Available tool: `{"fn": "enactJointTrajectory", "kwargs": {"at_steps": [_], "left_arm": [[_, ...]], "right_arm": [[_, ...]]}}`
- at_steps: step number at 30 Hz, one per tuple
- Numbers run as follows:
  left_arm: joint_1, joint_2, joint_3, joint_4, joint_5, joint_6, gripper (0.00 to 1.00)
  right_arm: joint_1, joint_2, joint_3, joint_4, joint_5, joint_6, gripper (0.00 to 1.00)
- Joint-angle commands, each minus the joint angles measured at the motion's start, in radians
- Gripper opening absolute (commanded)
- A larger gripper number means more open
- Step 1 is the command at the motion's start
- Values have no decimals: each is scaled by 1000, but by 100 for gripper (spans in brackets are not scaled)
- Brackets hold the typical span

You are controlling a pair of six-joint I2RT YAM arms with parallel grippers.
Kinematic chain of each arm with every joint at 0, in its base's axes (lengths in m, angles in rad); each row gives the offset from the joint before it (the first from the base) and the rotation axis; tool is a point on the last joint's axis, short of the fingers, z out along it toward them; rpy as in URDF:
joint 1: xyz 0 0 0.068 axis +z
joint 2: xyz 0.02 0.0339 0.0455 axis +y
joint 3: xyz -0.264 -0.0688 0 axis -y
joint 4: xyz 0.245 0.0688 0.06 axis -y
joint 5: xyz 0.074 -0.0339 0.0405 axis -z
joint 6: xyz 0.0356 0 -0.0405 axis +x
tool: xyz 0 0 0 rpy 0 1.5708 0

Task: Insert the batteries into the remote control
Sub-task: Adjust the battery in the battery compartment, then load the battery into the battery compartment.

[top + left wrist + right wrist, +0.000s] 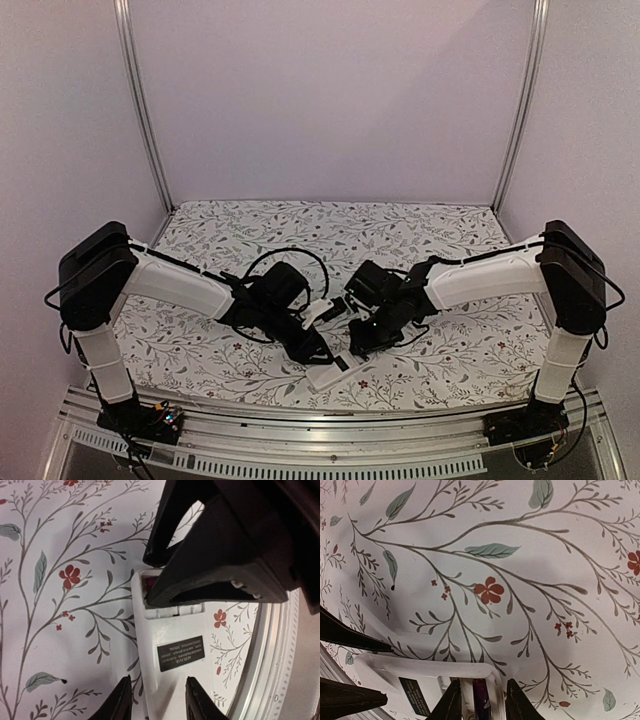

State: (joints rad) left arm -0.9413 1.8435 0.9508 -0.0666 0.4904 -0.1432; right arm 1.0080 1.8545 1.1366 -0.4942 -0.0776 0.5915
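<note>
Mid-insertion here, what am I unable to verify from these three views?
Battery compartment: left wrist view, mostly behind the right gripper.
Battery: right wrist view, cut by the bottom edge; seating unclear.
Left gripper, hold on the remote control: fingertips cut by the left wrist view's bottom edge.
Second battery: unseen; top view too small.

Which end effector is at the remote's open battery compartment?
The right end effector; the left end effector instead straddles the labelled end of the remote control.
</note>
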Motion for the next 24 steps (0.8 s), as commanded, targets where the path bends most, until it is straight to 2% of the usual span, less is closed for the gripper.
{"fn": "enactJointTrajectory", "kwargs": {"at_steps": [1,8,15,24], "left_arm": [[16,-5,1,-6,9,12,36],[16,3,5,-9,7,17,36],[16,1,2,-4,13,21,37],[12,14,11,-9,18,20,37]], "right_arm": [[6,4,38,0,-11,23,30],[1,-42,42,-26,2,38,32],[-20,-112,-5,-60,0,74,27],[-23,-176,-98,-39,-62,157,26]]}}
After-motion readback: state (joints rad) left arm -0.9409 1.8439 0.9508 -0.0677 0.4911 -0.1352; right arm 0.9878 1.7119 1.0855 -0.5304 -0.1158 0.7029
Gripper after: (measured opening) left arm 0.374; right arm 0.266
